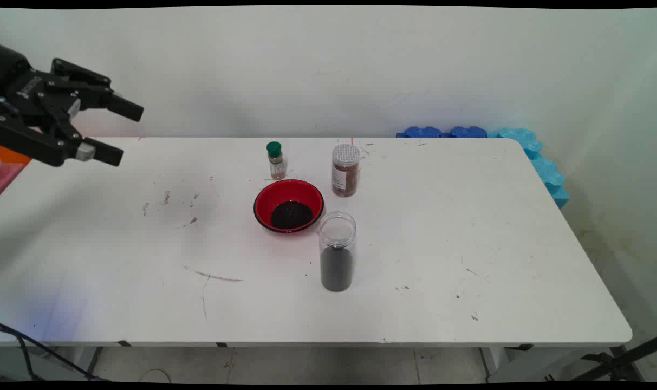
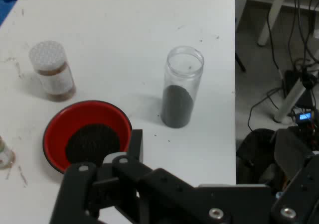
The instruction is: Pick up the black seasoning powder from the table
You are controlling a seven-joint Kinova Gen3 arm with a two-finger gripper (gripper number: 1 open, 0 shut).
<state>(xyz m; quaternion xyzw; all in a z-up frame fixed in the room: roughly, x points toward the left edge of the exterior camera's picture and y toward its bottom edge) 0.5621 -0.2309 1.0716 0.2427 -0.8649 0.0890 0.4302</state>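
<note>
Gripper (image 1: 123, 131) hangs high at table's (image 1: 469, 260) 9 o'clock edge, well apart from everything; jaws spread wide, nothing btwn them; fingers point toward 3 o'clock. Nearest thing is red bowl (image 1: 288, 205) w/ black rim, near table centre, dark powder or grains pooled in its bottom; in hand view bowl (image 2: 87, 134) sits just past the black linkage. Clear tall jar (image 1: 337, 252), no lid, upright at bowl's 4 o'clock, just beside it, lower part filled w/ same dark stuff. Small bottle w/ green cap (image 1: 275, 161) upright at bowl's 12 o'clock, close. Jar w/ white perforated lid (image 1: 345, 170), brownish contents, label on side, upright at bowl's 2 o'clock. Blue foam blocks (image 1: 523, 146) wrap table's far right corner.
</note>
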